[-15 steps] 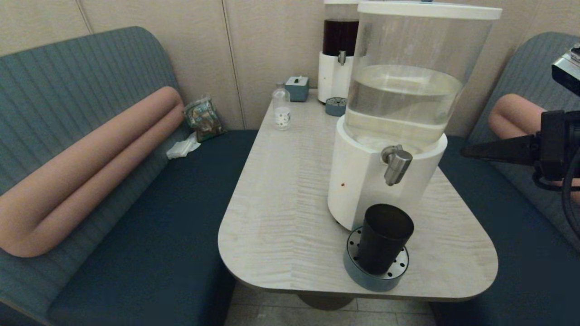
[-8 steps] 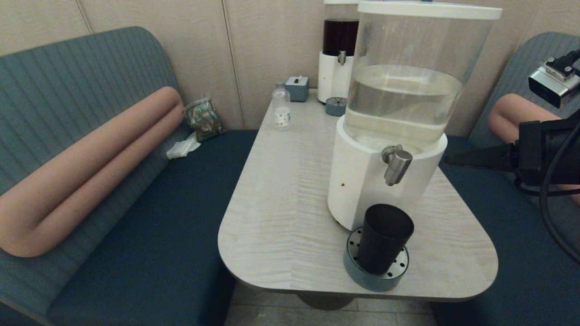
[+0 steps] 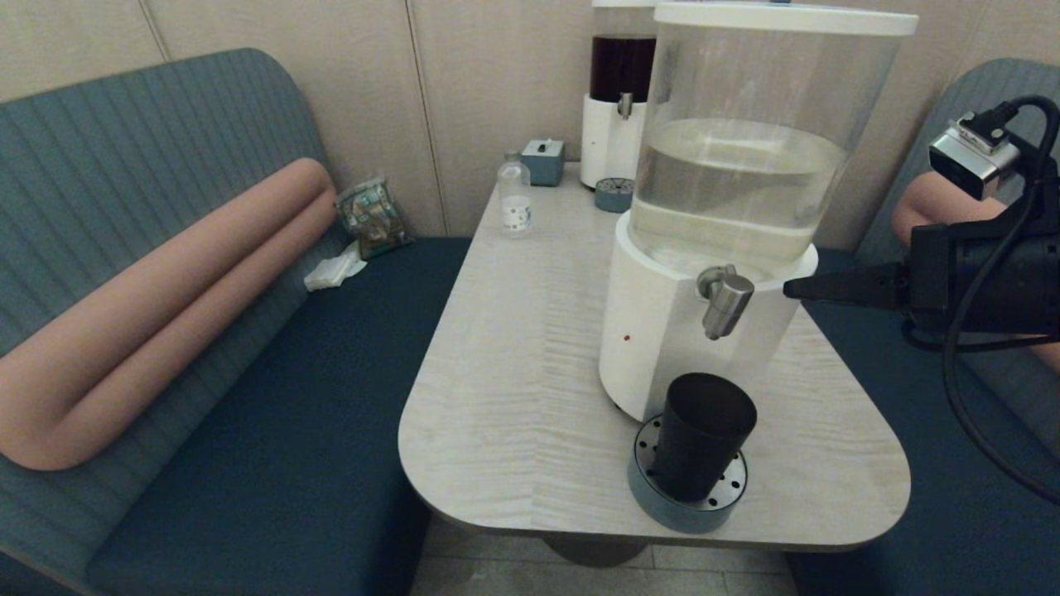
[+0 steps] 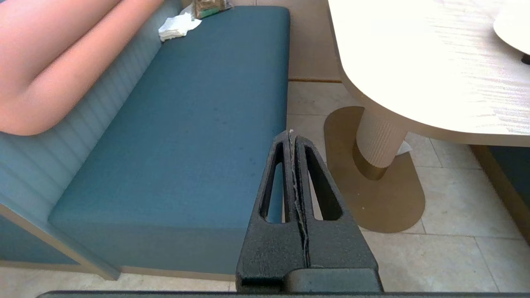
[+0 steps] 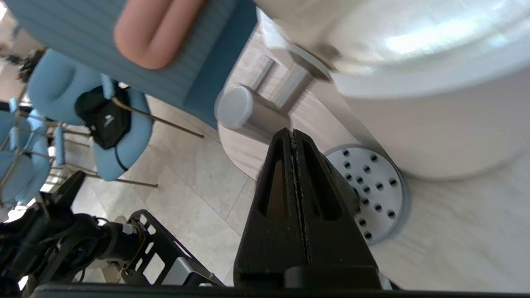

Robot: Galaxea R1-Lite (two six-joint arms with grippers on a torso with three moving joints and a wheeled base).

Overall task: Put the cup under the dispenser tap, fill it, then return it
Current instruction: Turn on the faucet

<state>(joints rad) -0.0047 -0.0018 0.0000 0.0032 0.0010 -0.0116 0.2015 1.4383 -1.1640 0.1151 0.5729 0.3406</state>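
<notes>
The dark tumbler-shaped cup point(image 3: 702, 434) stands upright on a round perforated drip tray point(image 3: 687, 507), directly below the brushed-steel dispenser tap point(image 3: 725, 300) of the big clear-tank dispenser point(image 3: 745, 165). My right gripper point(image 3: 787, 289) is shut and empty; it points leftward at tap height, a short way right of the tap. In the right wrist view the tap point(image 5: 244, 111) lies just beyond the gripper point(image 5: 292, 131), with the drip tray point(image 5: 372, 186) beside it and the cup mostly hidden behind the fingers. My left gripper point(image 4: 291, 133) is shut and empty, above table height in front of the bench and table.
At the back of the table point(image 3: 513, 372) stand a smaller dark-liquid dispenser point(image 3: 617, 99), a clear bottle point(image 3: 514, 199) and a small grey-blue box point(image 3: 543, 160). Blue benches point(image 3: 273, 397) flank the table. The table's pedestal point(image 4: 379, 140) is in view beyond the left gripper.
My right gripper has moved left toward the tap, its tip now over the dispenser's base edge. The cup has not moved.
</notes>
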